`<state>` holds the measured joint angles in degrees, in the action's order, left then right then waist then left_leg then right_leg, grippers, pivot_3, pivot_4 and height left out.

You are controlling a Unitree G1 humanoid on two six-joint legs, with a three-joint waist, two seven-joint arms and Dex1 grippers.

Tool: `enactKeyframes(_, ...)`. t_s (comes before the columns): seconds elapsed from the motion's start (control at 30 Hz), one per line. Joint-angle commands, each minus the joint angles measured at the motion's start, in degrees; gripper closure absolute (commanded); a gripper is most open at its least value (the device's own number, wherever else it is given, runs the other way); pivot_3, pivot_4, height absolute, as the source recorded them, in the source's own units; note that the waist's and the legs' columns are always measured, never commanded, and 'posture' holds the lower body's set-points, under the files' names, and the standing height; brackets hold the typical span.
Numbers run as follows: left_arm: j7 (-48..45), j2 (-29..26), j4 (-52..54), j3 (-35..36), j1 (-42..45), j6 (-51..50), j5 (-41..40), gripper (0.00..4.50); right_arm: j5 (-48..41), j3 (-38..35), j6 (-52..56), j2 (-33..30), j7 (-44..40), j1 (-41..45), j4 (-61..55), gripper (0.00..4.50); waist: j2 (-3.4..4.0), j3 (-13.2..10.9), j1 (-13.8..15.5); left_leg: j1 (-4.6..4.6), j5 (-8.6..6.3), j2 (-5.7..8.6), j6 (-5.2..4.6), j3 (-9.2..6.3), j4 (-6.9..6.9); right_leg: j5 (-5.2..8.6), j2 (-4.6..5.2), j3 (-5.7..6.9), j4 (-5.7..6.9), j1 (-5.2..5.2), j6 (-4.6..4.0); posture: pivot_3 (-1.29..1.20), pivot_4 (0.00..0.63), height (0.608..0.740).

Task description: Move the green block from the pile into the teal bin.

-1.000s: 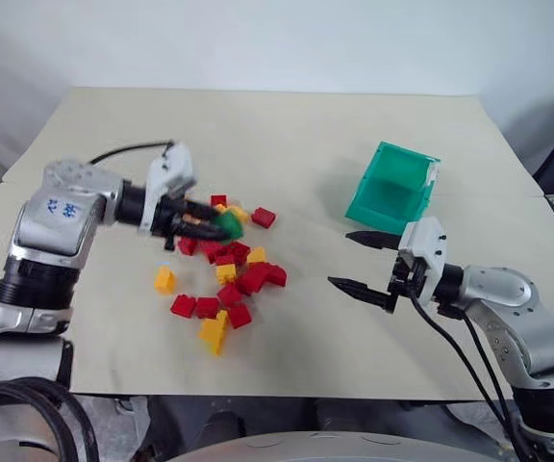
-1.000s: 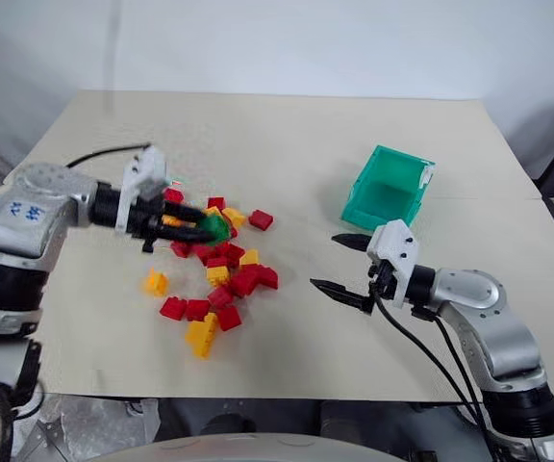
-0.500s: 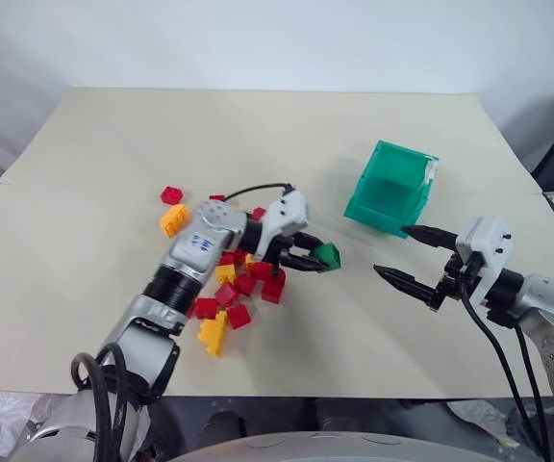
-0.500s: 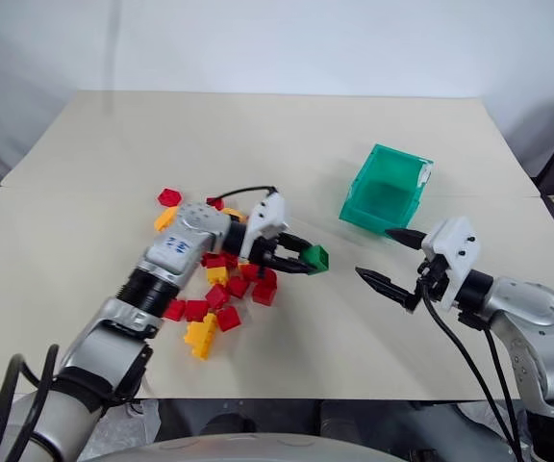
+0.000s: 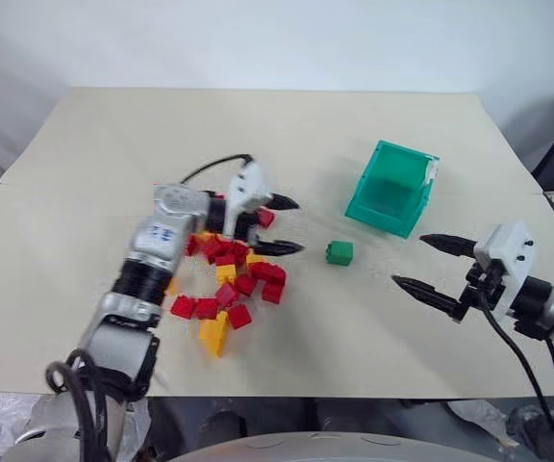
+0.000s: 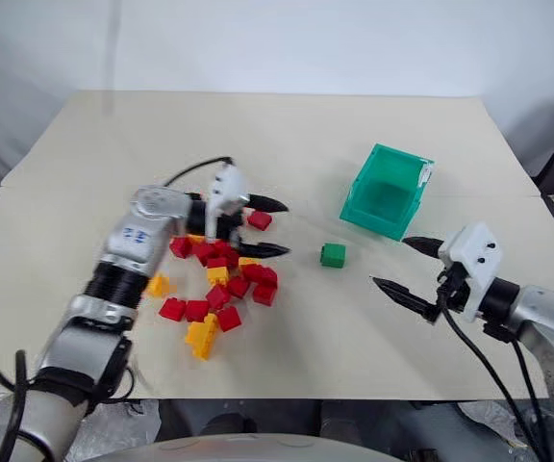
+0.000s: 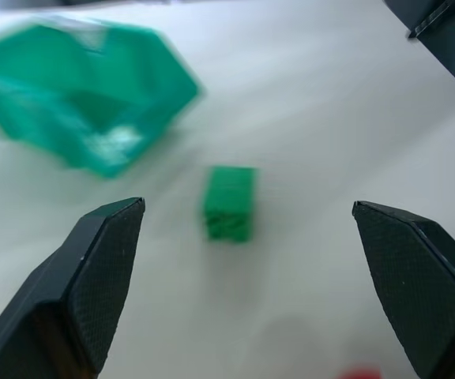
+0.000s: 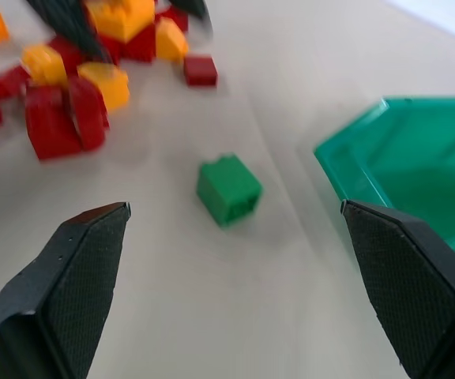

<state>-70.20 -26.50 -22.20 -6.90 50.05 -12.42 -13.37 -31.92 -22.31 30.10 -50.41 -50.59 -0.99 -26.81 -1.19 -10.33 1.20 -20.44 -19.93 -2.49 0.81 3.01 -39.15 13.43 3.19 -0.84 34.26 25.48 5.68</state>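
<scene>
So the green block (image 5: 339,252) sits alone on the counter (image 5: 258,125), a little right of and just below the center of the frame, between the pile (image 5: 227,279) at center-left and the teal bin (image 5: 391,189) up and to its right (touching neither). Left claw (image 5: 282,226) hangs over the pile's edge, fingers spread, nothing in it. Right claw (image 5: 429,265), lower right, is wide apart and empty too.

The two head views look from above, forward and down over the table (image 5: 258,125), and see almost the same scene. The left wrist view looks low along the table, close to the green block (image 7: 230,203), with the teal bin (image 7: 85,95) behind. The right wrist view faces the same block from the other side, with the pile (image 8: 77,87) behind.
</scene>
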Motion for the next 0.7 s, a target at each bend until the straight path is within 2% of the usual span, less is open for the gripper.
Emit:
enactKeyframes(0.03, -2.72, -6.55, 8.45, 4.96, -5.26, -5.32, -4.83, 0.02, -0.01, -5.86, 1.61, -4.36, -3.35, -3.22, 0.80, 0.00, 0.00, 0.00, 0.03, -0.01, 0.00, 0.00, 0.00, 0.00, 0.00, 0.00, 0.00, 0.00, -0.02, 0.00, 0.00, 0.00, 0.150, 0.740)
enactKeyframes(0.13, -3.00, -12.71, 15.14, 9.88, -12.17, -11.44, -9.17, 0.02, 0.43, -9.42, 3.24, -6.87, -4.01, -5.79, 0.49, 0.00, 0.00, 0.00, 0.04, -0.02, 0.00, 0.00, 0.00, 0.00, 0.00, 0.00, 0.01, 0.00, -0.03, 0.00, 0.00, 0.00, 0.150, 0.740)
enactKeyframes(0.2, -1.37, -14.27, 18.09, 14.50, -15.98, -14.08, -12.62, 0.02, 0.88, -10.01, 4.00, -8.07, -4.35, -6.59, 0.35, 0.00, -0.01, 0.00, 0.03, 0.00, 0.00, -0.01, 0.00, 0.00, 0.00, 0.00, 0.02, 0.00, -0.03, -0.02, 0.00, 0.00, 0.150, 0.740)
enactKeyframes(0.3, 1.18, -18.22, 22.11, 19.11, -22.82, -15.48, -12.43, 0.02, 0.55, -6.05, 6.06, -9.68, -3.39, -3.07, 1.17, 0.00, -0.02, 0.00, 0.01, 0.07, 0.00, 0.00, 0.01, 0.02, -0.01, 0.00, 0.04, -0.01, -0.21, -0.04, 0.00, 0.00, 0.150, 0.740)
enactKeyframes(0.4, 2.44, -17.97, 26.01, 24.10, -28.00, -17.03, -17.34, 0.02, -0.33, 1.88, 9.08, -9.91, -3.10, 4.80, 2.83, 0.00, -0.03, -0.01, -0.92, 0.19, 0.00, -0.07, 0.01, 0.14, -0.01, 0.02, 0.04, -0.06, -0.14, -0.05, -0.03, 0.00, 0.150, 0.740)
enactKeyframes(0.5, -0.18, -17.05, 28.73, 26.83, -32.20, -17.27, -22.68, 0.02, 1.55, 11.06, 9.71, -8.76, -4.39, 13.79, 6.29, 0.00, -0.04, -0.01, -1.39, 0.22, 0.01, -0.08, 0.02, 0.14, -0.01, 0.01, 0.05, -0.06, -0.07, -0.05, -0.06, 0.00, 0.150, 0.740)
enactKeyframes(0.63, -0.73, -16.90, 31.19, 27.53, -38.52, -12.77, -21.87, 0.02, 12.00, 28.22, 7.29, -3.80, -6.01, 30.93, 18.43, 0.00, -0.02, -0.02, -2.07, 0.27, 0.01, -0.11, 0.03, 0.25, -0.01, 0.00, 0.05, -0.08, -0.03, -0.01, -0.15, 0.00, 0.150, 0.740)
enactKeyframes(0.7, -0.94, -16.76, 31.25, 27.56, -40.20, -9.97, -21.17, 0.02, 15.15, 32.98, 5.35, -0.38, -7.63, 37.37, 24.58, 0.00, 0.02, -0.05, -2.66, 0.27, 0.01, -0.13, 0.03, 0.31, 0.00, -0.01, 0.05, -0.07, -0.03, 0.03, -0.18, 0.00, 0.150, 0.740)
